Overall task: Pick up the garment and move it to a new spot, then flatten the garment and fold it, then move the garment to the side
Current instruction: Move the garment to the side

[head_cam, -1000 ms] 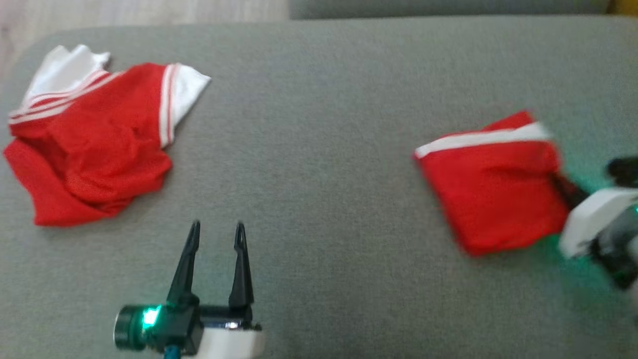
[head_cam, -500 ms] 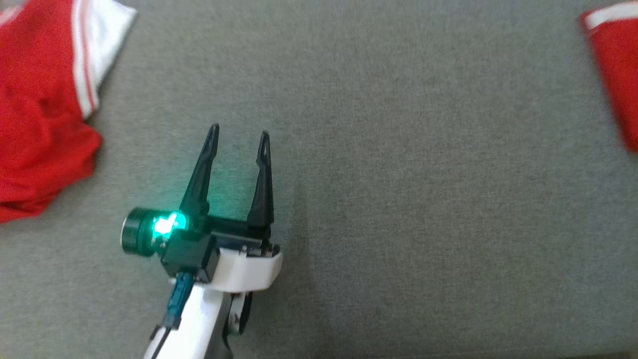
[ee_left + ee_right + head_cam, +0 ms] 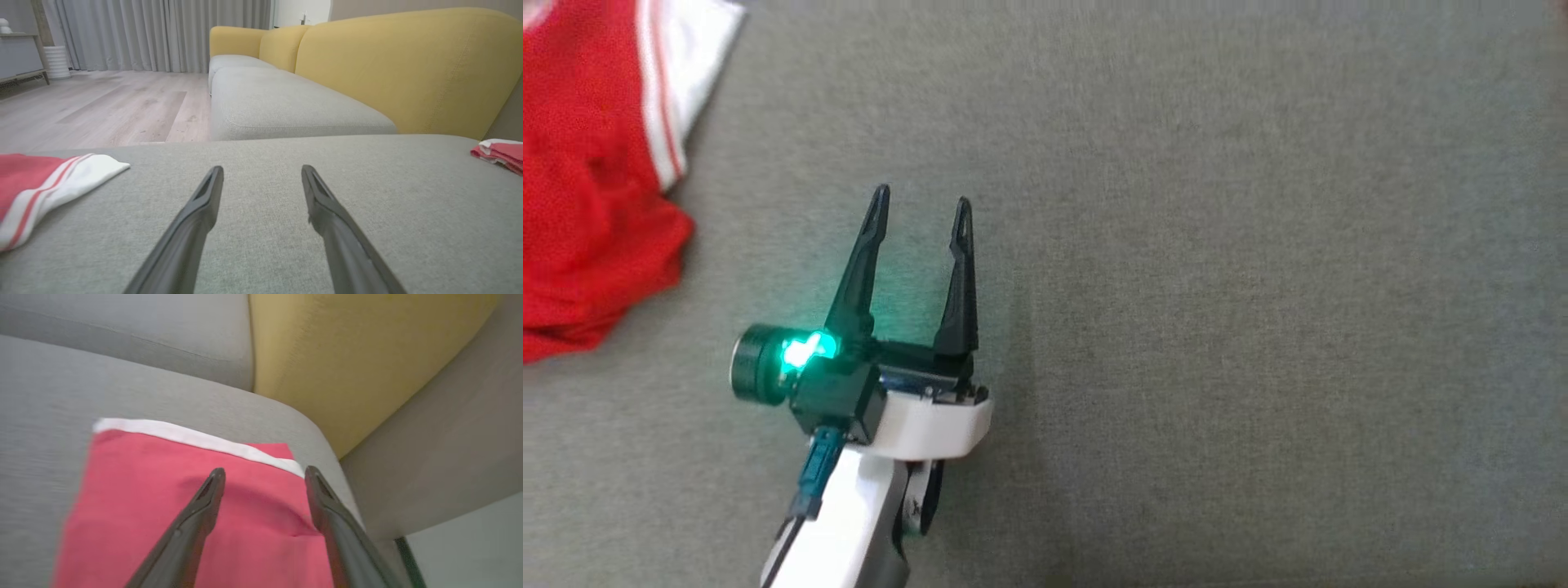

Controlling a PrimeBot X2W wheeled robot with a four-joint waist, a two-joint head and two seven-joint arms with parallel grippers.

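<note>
Folded garment [image 3: 184, 506] sits at the right end of the cushion [image 3: 1217, 286] under the right gripper [image 3: 264, 471], jaws spread and empty, same for the left gripper [image 3: 921, 196] near the crumpled garment [image 3: 588, 163] on the left.

Red folded garment [image 3: 135, 490] and red crumpled garment [image 3: 588, 180], both with white trim, lying well apart on a grey cushion [image 3: 1176, 286].
The folded garment lies flat as a neat rectangle, with a white band along its far edge. It sits close to the cushion's rounded corner, near a yellow backrest [image 3: 347, 355]. The crumpled garment lies at the opposite side of the cushion, bunched in loose folds. Its white end, edged with thin red and white stripes, is spread flat and points toward the cushion's middle.
</note>
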